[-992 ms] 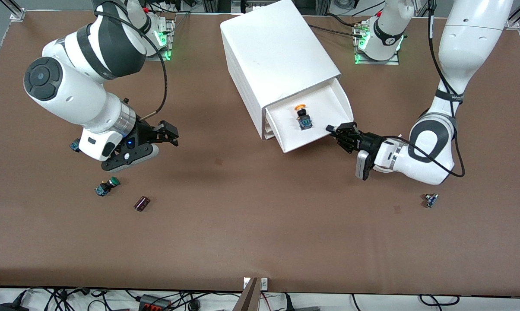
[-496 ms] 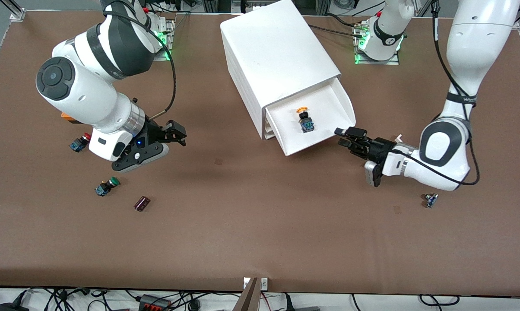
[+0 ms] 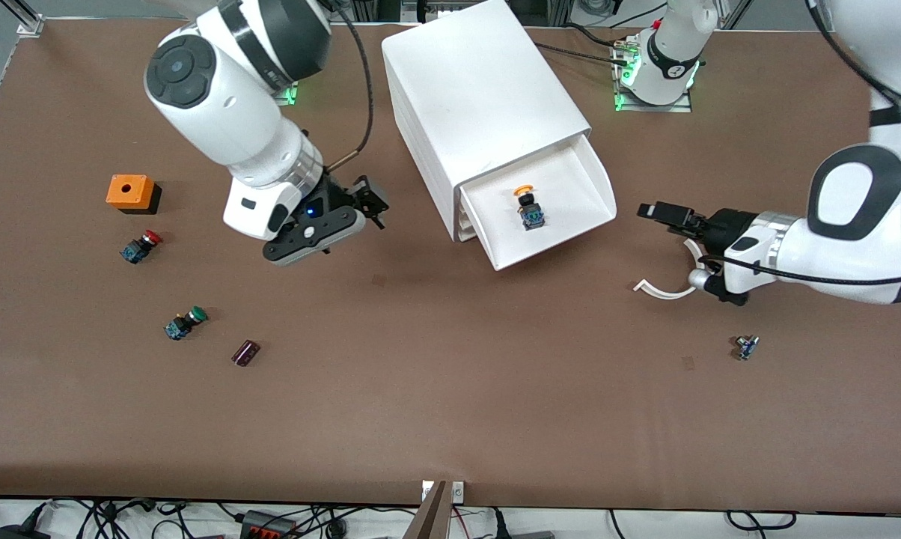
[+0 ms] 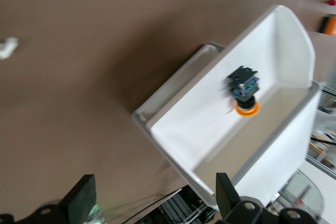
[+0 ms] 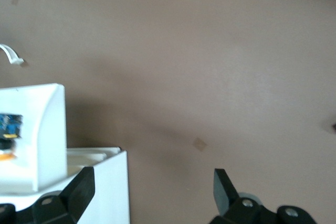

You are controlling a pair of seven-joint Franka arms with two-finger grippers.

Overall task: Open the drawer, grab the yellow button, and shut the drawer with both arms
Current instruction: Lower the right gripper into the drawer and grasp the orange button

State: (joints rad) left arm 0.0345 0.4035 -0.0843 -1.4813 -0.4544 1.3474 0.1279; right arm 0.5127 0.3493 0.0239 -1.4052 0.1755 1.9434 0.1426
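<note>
The white cabinet (image 3: 480,105) stands near the arms' bases. Its top drawer (image 3: 570,217) is pulled out. The button (image 3: 527,205), with a yellow-orange cap on a black-and-blue body, lies in the drawer. My left gripper (image 3: 679,233) is open and empty, apart from the drawer's front, toward the left arm's end. My right gripper (image 3: 370,206) is open and empty, beside the cabinet toward the right arm's end. The left wrist view shows the open gripper (image 4: 155,203), the drawer (image 4: 210,140) and the button (image 4: 244,89). The right wrist view shows the open gripper (image 5: 152,190), the drawer's wall (image 5: 47,129) and part of the button (image 5: 9,129).
A small white curved piece (image 3: 660,290) lies on the table under the left gripper. An orange box (image 3: 130,192), a red-capped button (image 3: 141,246), a green-capped button (image 3: 185,322) and a dark small object (image 3: 245,352) lie toward the right arm's end. A small part (image 3: 746,346) lies toward the left arm's end.
My left gripper has drawn away from the drawer's front toward the left arm's end. My right gripper has moved toward the cabinet, uncovering the orange box. A white curved piece now shows on the table.
</note>
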